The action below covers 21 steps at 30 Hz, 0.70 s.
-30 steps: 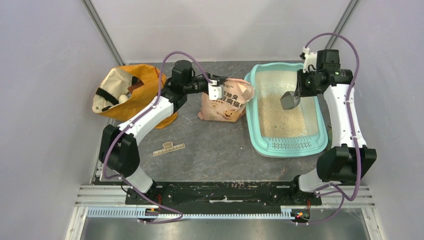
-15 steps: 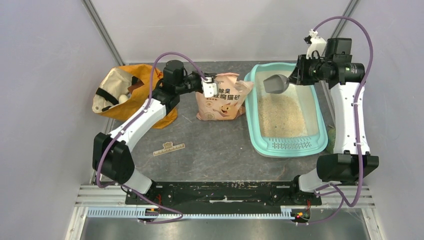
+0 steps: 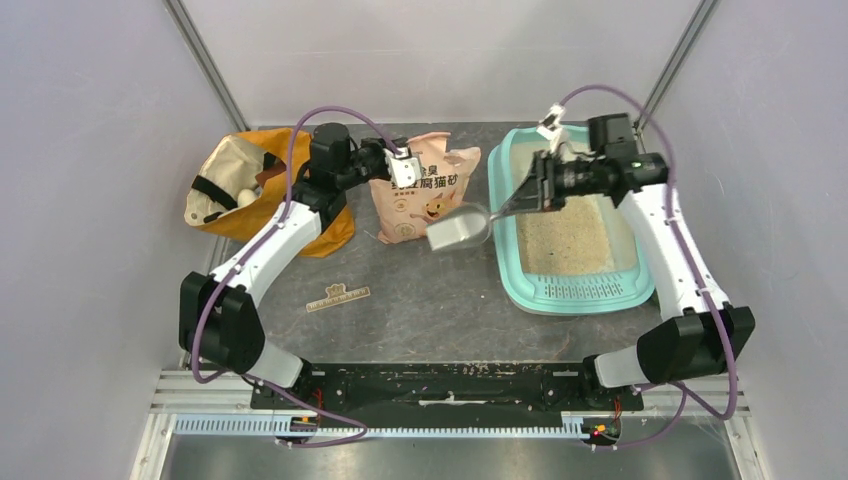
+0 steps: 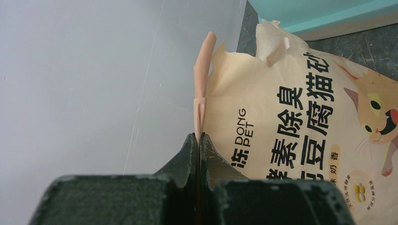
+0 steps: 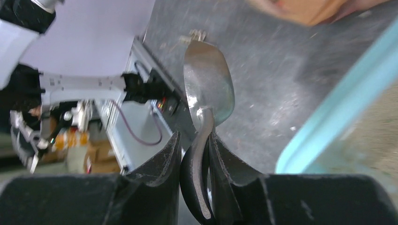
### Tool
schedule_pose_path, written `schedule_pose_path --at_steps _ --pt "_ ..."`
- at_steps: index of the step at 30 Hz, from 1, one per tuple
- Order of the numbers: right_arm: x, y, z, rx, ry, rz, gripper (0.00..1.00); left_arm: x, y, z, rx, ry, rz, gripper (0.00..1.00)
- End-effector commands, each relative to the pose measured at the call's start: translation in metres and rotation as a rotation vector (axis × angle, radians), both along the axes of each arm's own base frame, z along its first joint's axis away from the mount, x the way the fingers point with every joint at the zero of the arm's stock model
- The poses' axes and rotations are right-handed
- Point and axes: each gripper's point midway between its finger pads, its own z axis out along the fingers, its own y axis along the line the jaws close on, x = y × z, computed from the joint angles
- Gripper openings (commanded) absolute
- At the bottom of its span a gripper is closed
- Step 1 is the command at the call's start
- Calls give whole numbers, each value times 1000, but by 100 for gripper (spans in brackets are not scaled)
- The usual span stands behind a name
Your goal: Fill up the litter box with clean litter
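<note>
The teal litter box (image 3: 578,292) stands at the right with clean litter (image 3: 565,240) spread over its floor. The peach printed pouch (image 3: 415,200) stands upright left of it. My left gripper (image 3: 401,166) is shut on the pouch's top edge; in the left wrist view the jaws (image 4: 199,136) pinch the pink seam of the pouch (image 4: 291,108). My right gripper (image 3: 527,195) is shut on the handle of a silver scoop (image 3: 456,231), whose bowl hangs over the table between pouch and box. The right wrist view shows the scoop (image 5: 209,84) held in the gripper (image 5: 195,137), beside the box rim (image 5: 347,98).
An orange fabric bag (image 3: 255,185) lies at the back left, beside the left arm. A small tan strip (image 3: 338,294) lies on the dark table in front of the pouch. Grey walls and slanted frame posts close in the back and sides.
The right arm swung the scoop left, from over the litter box to over the table beside the pouch. The left gripper drew the pouch a little to the left.
</note>
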Motion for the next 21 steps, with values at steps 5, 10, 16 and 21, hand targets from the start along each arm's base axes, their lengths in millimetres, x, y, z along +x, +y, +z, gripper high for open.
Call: schedule_pose_path --at_steps 5,10,16,21 --pt "-34 84 -55 36 9 278 0 -13 10 31 -57 -95 19 2" --pt "-41 117 -106 -7 -7 355 0 -19 15 25 -71 -70 39 2" --pt "-50 142 -160 -60 -16 419 0 -25 17 26 -71 -66 42 2" --pt "-43 148 -194 -117 29 405 3 -28 19 25 -66 -61 48 2"
